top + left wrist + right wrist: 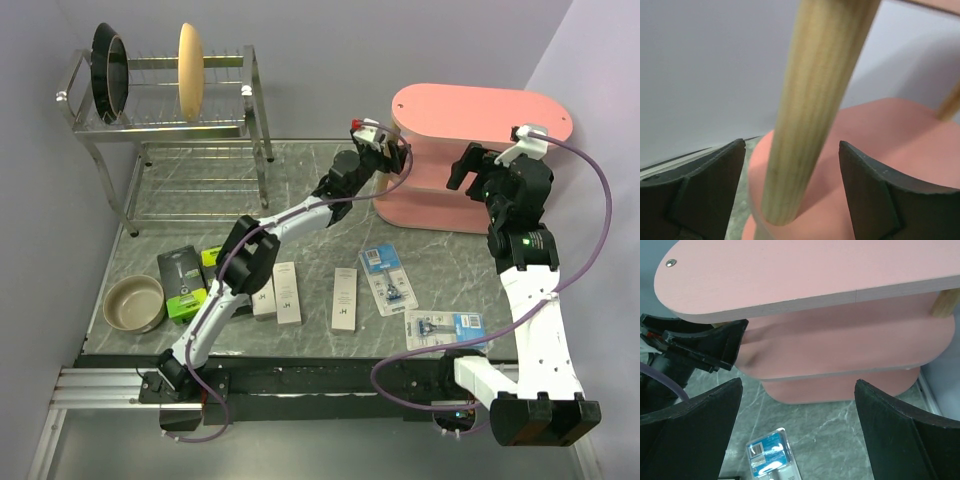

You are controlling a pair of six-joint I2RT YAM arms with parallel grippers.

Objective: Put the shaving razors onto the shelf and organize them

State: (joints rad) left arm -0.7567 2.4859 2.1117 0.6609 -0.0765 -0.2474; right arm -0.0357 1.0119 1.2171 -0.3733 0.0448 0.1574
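The left arm [262,240] hides most of one black-and-lime box [209,257]; the blister pack [771,456] (blue card) runs off the lower edge of the right wrist view

- The shelf [480,115]: pink boards, smooth and matt, with a painted look.
- Its post [815,100]: pale bare wood with a fine straight grain.
- The surface [320,195]: grey marbled sheet with a faint sheen.
- The blister packs [388,282]: clear glossy plastic over blue card.
- The white boxes [344,300]: matt cardboard.
- The dish rack [160,125]: bright, shiny metal.
- The left end effector [792,167]: fingers [880,200] matt black, slightly grainy.
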